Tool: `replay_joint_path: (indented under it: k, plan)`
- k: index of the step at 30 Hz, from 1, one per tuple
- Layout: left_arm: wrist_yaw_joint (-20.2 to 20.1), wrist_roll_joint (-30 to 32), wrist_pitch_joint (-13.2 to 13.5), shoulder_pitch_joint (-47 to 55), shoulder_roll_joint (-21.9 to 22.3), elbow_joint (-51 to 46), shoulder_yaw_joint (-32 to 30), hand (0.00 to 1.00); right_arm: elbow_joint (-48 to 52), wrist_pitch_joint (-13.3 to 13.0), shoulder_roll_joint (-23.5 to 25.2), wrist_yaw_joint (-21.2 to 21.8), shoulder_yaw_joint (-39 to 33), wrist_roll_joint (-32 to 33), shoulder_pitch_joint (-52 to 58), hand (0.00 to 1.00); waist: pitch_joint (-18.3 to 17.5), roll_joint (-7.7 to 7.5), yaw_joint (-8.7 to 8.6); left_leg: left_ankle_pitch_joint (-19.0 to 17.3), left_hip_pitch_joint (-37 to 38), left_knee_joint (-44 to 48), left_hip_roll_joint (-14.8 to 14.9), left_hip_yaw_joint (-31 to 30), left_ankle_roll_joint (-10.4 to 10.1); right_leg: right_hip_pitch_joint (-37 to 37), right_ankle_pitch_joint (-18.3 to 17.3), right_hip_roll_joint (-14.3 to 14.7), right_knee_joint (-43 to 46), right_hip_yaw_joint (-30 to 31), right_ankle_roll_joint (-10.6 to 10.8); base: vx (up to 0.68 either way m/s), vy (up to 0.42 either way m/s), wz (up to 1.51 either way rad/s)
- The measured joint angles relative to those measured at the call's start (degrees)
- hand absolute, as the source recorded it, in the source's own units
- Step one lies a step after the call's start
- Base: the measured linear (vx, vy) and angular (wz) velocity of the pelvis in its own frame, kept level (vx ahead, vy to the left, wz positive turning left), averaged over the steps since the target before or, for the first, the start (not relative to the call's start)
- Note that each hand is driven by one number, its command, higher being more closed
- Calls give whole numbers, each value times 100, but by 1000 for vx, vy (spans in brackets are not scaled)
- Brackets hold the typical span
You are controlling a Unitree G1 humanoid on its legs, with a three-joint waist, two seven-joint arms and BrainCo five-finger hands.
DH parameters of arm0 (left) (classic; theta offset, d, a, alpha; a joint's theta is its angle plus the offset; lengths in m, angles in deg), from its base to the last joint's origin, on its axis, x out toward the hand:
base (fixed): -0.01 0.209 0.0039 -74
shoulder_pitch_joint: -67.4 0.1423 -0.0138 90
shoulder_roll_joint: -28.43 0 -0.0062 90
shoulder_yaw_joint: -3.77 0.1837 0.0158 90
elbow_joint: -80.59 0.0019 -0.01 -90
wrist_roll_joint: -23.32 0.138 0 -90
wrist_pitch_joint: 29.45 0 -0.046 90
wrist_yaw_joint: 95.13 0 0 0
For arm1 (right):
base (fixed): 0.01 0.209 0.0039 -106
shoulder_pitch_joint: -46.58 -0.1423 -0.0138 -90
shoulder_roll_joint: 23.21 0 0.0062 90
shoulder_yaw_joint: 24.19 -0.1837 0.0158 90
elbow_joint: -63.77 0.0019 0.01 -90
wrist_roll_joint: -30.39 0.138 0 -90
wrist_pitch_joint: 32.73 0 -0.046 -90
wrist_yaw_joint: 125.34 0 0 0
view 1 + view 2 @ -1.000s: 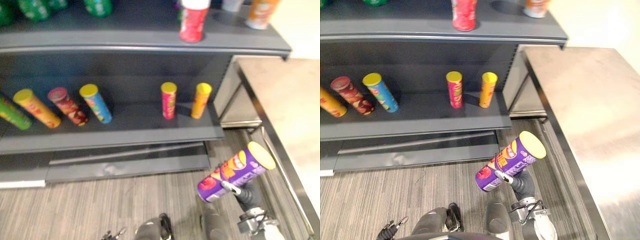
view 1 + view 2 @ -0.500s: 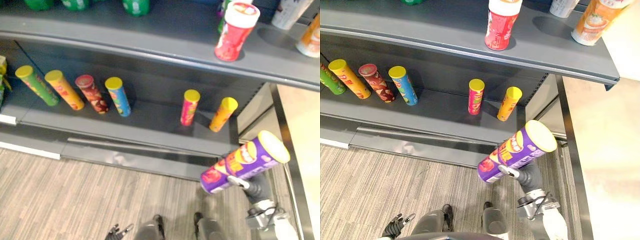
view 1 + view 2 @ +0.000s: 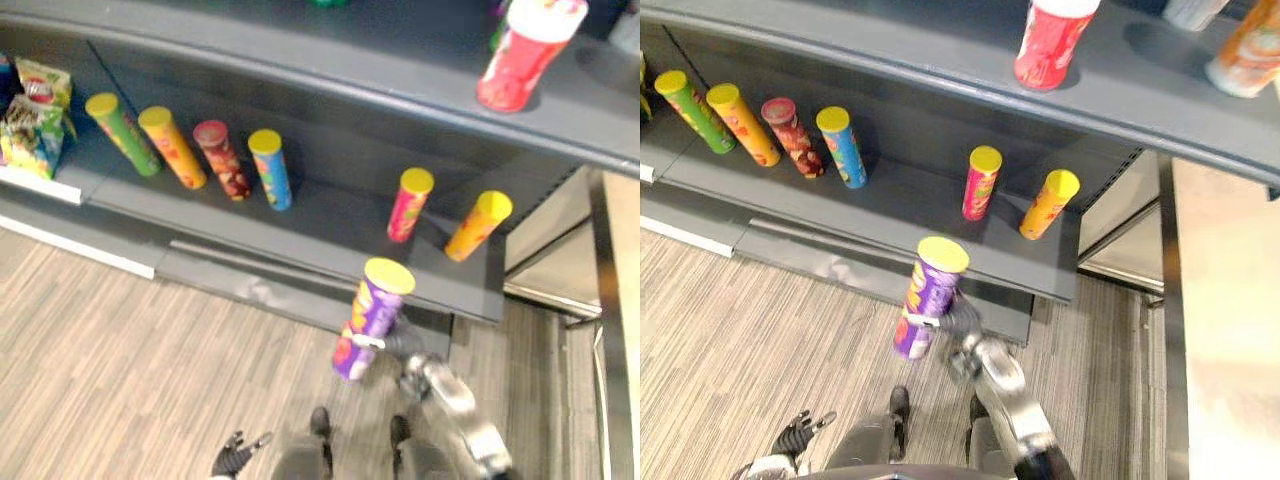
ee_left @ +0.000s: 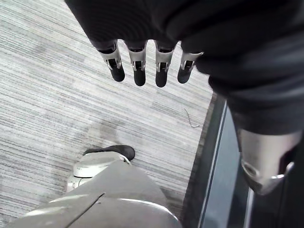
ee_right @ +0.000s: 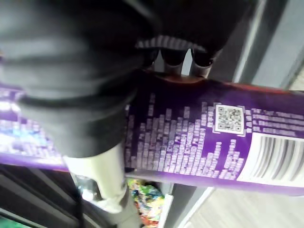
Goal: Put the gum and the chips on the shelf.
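Observation:
A purple chips can (image 3: 371,319) with a yellow lid is held nearly upright above the floor, just in front of the lower shelf (image 3: 330,225). My right hand (image 3: 402,345) grips it from the side, low on the tube. In the right wrist view its fingers (image 5: 173,59) curl round the purple can (image 5: 213,137). My left hand (image 3: 236,458) hangs low over the floor, fingers (image 4: 138,71) straight and empty. I cannot make out any gum.
Several chips cans stand tilted on the lower shelf, among them a pink one (image 3: 410,204) and an orange one (image 3: 477,224). Snack bags (image 3: 35,110) lie at its left end. A red canister (image 3: 520,55) stands on the upper shelf (image 3: 400,70). A metal counter (image 3: 1230,330) flanks the right.
The camera has swung, shifting the whole scene. My right hand has carried the purple can left and toward the lower shelf, turning it from slanted to nearly upright.

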Motion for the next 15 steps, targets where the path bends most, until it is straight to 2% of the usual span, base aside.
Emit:
replay_joint_path:
  k: [4, 8, 9, 10, 14, 15]
  plan:
    - [137, -86, 1, 17, 284, -37, 58, 0, -464, -8, 367, -715, -201, -521, -944, 100, 198, 250, 312, -8, -108, 89, 21, -12, -7, -87, 13, 7, 103, -8, 4, -63, 2, 2]
    - [183, -115, 0, -2, 405, -126, 63, 0, -713, -39, 815, -1265, -564, -749, -1774, 100, 471, 327, 453, -65, -289, 128, 84, 58, -11, -232, 19, 13, 207, -49, 14, -104, -10, 6]
    - [189, -276, 1, -8, 420, -206, 118, 0, -904, -46, 891, -1551, -832, -816, -2096, 100, 479, 330, 495, -66, -319, 151, 107, 93, -9, -281, 19, 6, 226, -83, 14, -35, -9, 15]
    - [206, -325, 5, -53, 428, -309, 140, 0, -948, -49, 844, -1767, -1097, -954, -2372, 100, 511, 348, 613, -66, -394, 204, 135, 137, -10, -334, 19, -3, 266, -118, 15, -6, -2, 15]
    - [348, -547, 73, -180, 453, -492, 278, 0, -859, -82, 760, -2503, -1703, -1375, -2934, 100, 693, 399, 731, -8, -535, 270, 135, 169, -37, -418, 17, -40, 292, -198, 17, 8, 18, 14]
    - [385, -593, 79, -238, 453, -519, 353, 0, -852, -81, 755, -2695, -1833, -1484, -3028, 100, 726, 451, 739, 34, -586, 293, 109, 108, -4, -433, 15, -49, 294, -233, 17, 48, 21, 18]
